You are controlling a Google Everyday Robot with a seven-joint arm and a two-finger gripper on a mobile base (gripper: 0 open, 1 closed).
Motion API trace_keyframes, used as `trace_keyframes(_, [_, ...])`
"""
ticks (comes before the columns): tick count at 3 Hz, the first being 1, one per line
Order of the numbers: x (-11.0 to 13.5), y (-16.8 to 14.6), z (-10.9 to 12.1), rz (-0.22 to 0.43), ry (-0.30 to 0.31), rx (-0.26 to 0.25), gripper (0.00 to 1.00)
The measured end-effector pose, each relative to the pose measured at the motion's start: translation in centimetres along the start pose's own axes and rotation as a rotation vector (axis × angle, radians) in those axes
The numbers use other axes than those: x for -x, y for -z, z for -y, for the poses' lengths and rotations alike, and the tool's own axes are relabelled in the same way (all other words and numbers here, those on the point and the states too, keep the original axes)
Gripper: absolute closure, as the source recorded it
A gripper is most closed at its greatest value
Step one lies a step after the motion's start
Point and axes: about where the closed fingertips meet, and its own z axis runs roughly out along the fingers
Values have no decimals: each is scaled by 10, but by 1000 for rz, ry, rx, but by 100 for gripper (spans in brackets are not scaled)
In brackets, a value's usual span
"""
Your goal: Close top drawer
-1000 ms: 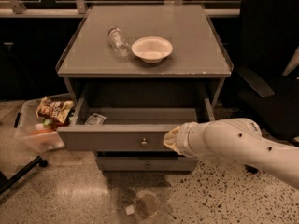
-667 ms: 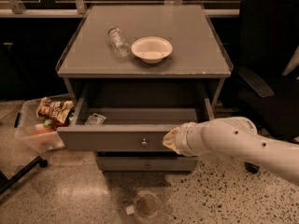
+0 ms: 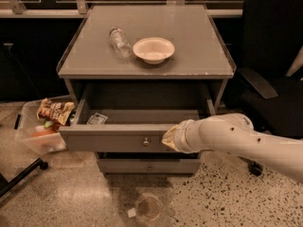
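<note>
We see the top drawer point(image 3: 118, 141) pulled out, just beneath the grey desk point(image 3: 199, 41) top, with a small packet point(image 3: 97, 118) inside. Our gripper point(image 3: 169, 138) is at the drawer's front panel, right of the knob point(image 3: 146, 141). We cannot tell whether it is spread or closed. A bowl point(image 3: 153, 49) and a bottle point(image 3: 118, 40) rest on the desk.

Claw point(image 3: 169, 138) at top drawer point(image 3: 113, 142) front, floor point(image 3: 71, 193) room before it, bin point(image 3: 35, 136) left, chair point(image 3: 274, 79) right

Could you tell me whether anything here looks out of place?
A clear bottle lies tipped over on the cabinet top, and a cup-like item sits on the floor below. The gripper is at the front of the open top drawer.
</note>
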Motion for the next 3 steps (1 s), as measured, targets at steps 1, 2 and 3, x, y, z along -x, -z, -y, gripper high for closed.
trace_keyframes(1, [7,-6,9,7,8,-10,35])
trace_keyframes(2, [16,-15,18,17,19,-9,11])
trace_keyframes(3, [29,-22,20,45,31,-10,0])
